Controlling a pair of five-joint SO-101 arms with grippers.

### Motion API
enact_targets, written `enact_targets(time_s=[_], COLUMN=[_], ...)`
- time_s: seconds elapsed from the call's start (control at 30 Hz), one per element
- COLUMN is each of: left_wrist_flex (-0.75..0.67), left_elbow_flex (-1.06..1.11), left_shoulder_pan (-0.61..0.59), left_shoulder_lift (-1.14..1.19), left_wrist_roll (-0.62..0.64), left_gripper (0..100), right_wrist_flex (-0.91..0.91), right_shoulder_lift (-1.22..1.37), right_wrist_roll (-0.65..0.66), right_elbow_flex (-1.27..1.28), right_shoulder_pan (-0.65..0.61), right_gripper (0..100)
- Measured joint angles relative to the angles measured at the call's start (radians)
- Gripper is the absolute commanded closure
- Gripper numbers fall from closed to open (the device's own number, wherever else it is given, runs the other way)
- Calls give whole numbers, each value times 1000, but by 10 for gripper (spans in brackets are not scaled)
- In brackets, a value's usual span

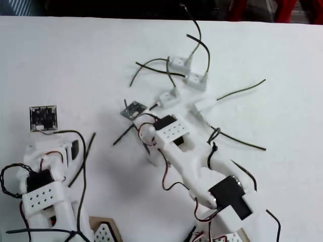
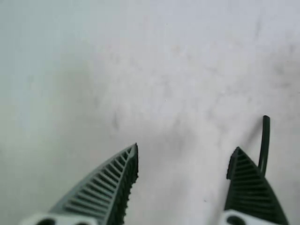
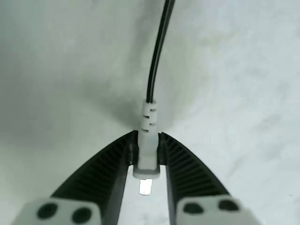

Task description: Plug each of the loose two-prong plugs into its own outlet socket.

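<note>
The right gripper point(image 3: 147, 137) is closed on the white body of a two-prong plug point(image 3: 146, 161), I think to keep it from twisting, near the middle of the table point(image 1: 75, 60) and apart from the outlet sockets point(image 1: 196, 79), while the left gripper point(image 2: 186, 149) hangs wide open, empty.

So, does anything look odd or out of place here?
Yes: the right end effector grips a white plug with its metal prong pointing back into the grip and its cable leading away, probably awkward for insertion.

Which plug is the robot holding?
The plug with the black cord, pinched in the right gripper. The other plugs are already in outlet sockets.
</note>
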Motion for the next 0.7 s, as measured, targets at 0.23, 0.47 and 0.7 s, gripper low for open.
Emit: enact_targets(time_s=[0.23, 0.47, 0.7], left_wrist_flex=[0, 0, 0], left_elbow_flex=[0, 0, 0], left_shoulder_pan=[0, 0, 0], left_shoulder_lift=[0, 0, 0], left_wrist_roll=[0, 0, 0], left_gripper=[698, 698, 695], right_wrist_flex=[6, 169, 201], right_shoulder_lift=[0, -157, -466], right_wrist_roll=[0, -64, -210], right_elbow_flex=[-2, -64, -69], right_shoulder_pan=[0, -43, -81], right_gripper=[981, 981, 981])
